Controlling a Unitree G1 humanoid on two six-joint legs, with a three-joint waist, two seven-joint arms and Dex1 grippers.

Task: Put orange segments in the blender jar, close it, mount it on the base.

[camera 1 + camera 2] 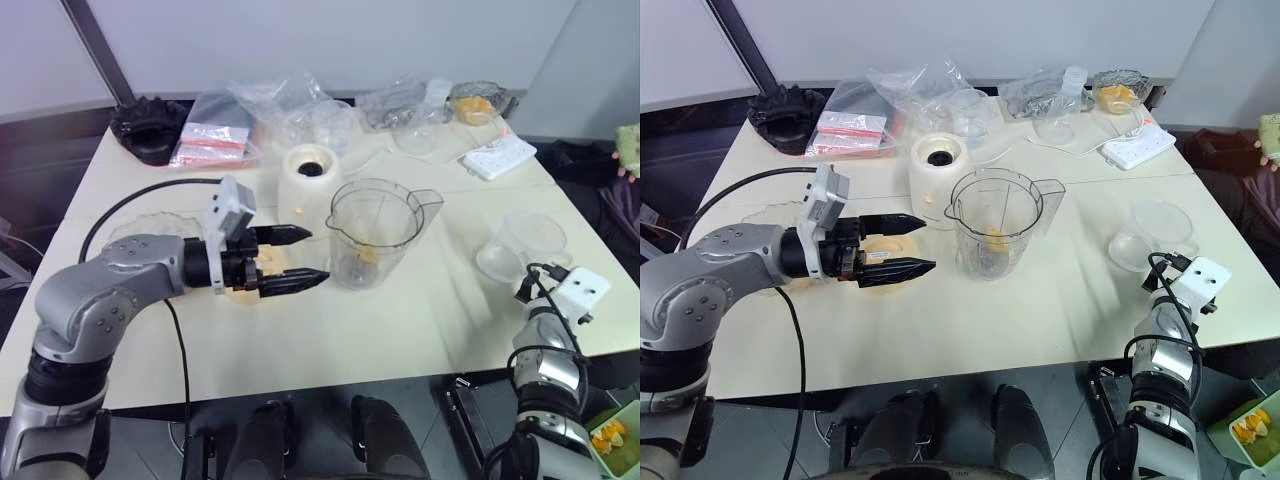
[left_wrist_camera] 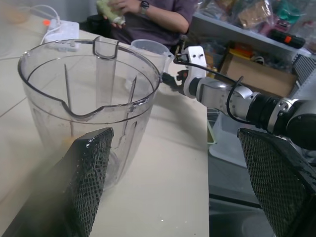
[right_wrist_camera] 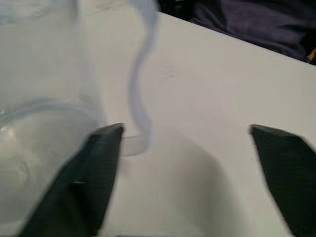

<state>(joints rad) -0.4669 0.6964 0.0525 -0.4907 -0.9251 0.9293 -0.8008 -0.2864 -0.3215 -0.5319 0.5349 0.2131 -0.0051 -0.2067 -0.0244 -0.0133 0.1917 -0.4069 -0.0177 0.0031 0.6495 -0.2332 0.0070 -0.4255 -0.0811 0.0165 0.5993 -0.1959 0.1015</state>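
While the head views look down on the cream tabletop [image 1: 400,320], the left wrist view looks level across it to a seated person [image 2: 148,15] and cluttered shelves behind. The large clear plastic blender jar [image 1: 372,232] stands upright near mid-table, with yellow-orange citrus segments [image 1: 367,256] at its bottom. Just behind it and to its left stands the cream-white rounded base [image 1: 310,178] with a dark socket on top. The left pincer [image 1: 292,259] is held roughly level, aimed at the jar from its left, fingers spread and empty. The right arm hangs low at the table's right edge; in the right wrist view its pincer [image 3: 190,177] is spread over bare tabletop beside a blurred clear cup [image 3: 44,98]. More segments lie in a green tray [image 1: 615,440] below the table edge.
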